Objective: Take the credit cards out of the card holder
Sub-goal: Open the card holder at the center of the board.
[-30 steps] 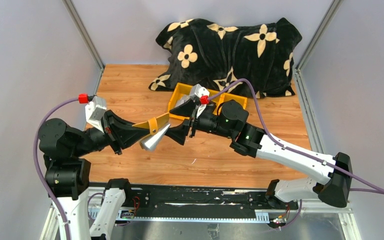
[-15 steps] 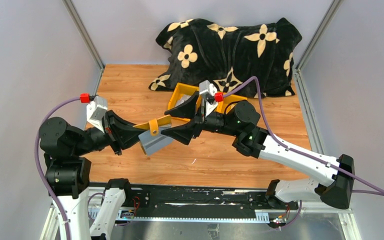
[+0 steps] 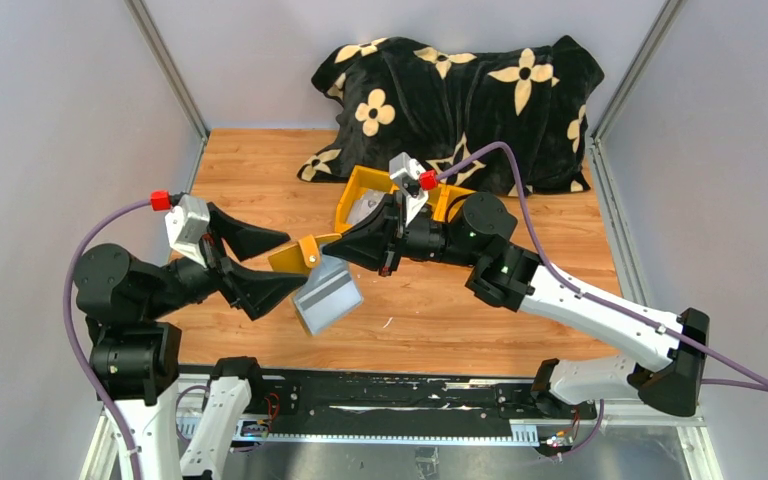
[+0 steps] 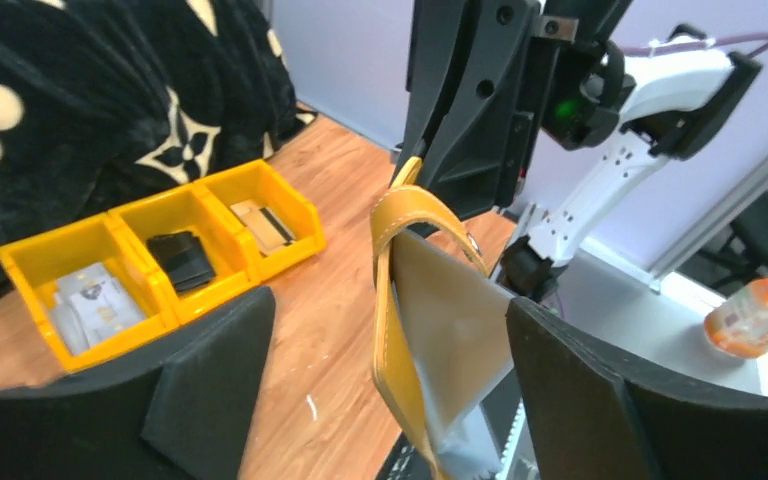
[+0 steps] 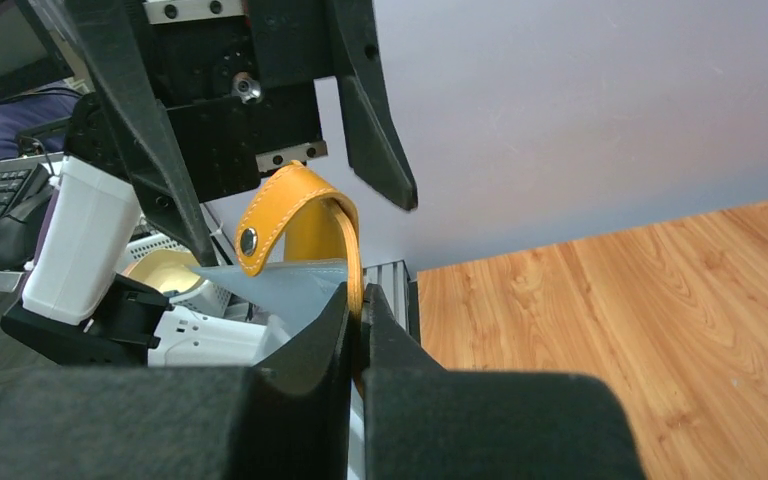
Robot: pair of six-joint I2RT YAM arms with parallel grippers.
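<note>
The left gripper (image 3: 296,260) has opened and released the wallet (image 3: 305,252). It now hangs just in front of the yellow bin (image 3: 355,185), pinched by the right gripper (image 5: 358,320), with its grey sleeves (image 3: 328,297) dangling. That likely frees the left to pull cards.

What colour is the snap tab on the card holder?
Mustard yellow with pale edge stitching; the snap tab shows best in the right wrist view.

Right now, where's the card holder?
Top view, centre-left: the card holder hangs above the table, pinched by the right gripper, just ahead of the open left gripper.
</note>
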